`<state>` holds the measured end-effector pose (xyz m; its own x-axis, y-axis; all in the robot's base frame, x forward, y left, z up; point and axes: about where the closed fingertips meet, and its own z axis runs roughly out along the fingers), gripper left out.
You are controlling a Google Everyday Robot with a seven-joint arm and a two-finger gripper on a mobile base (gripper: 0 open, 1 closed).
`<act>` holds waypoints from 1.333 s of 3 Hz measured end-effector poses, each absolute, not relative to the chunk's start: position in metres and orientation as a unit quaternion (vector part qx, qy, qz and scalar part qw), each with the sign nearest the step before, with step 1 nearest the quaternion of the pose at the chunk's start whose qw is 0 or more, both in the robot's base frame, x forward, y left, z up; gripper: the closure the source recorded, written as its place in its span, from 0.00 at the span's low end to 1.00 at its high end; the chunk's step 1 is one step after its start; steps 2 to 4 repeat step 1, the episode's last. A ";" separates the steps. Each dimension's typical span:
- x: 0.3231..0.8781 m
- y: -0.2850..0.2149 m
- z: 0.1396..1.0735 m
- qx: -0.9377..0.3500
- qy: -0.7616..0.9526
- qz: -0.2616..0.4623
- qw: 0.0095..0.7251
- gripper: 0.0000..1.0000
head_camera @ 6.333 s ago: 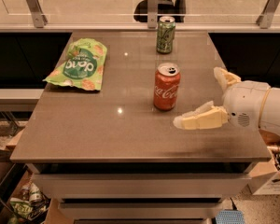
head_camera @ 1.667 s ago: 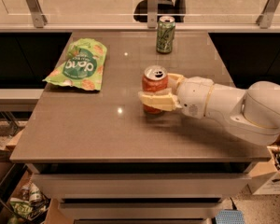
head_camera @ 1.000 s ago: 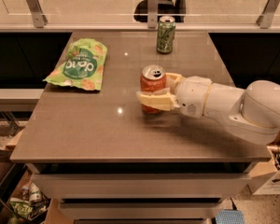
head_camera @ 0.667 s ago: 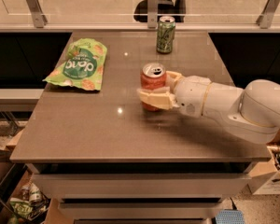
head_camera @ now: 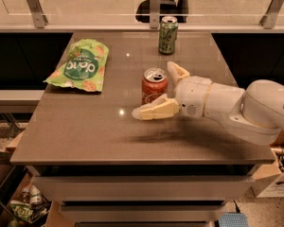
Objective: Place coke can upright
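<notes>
coke can [head_camera: 154, 82] upright on table [head_camera: 85, 126]; gripper [head_camera: 153, 90] jaws spread either side. judged release step; next, withdraw without clipping it.

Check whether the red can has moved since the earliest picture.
Yes. The red can shifted left: it stood in line with the green can behind it, and now stands left of that line. The claw straddles it, open.

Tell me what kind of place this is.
Probably an office break area or test lab: a counter with a chip bag, green can and coke can, an office chair behind glass. The gripper sits open around the coke can.
</notes>
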<state>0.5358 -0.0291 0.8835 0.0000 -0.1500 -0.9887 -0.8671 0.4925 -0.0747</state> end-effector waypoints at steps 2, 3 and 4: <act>0.536 -0.029 0.884 -0.399 0.637 0.307 0.584 0.00; 0.536 -0.029 0.884 -0.399 0.637 0.307 0.584 0.00; 0.536 -0.029 0.884 -0.399 0.637 0.307 0.584 0.00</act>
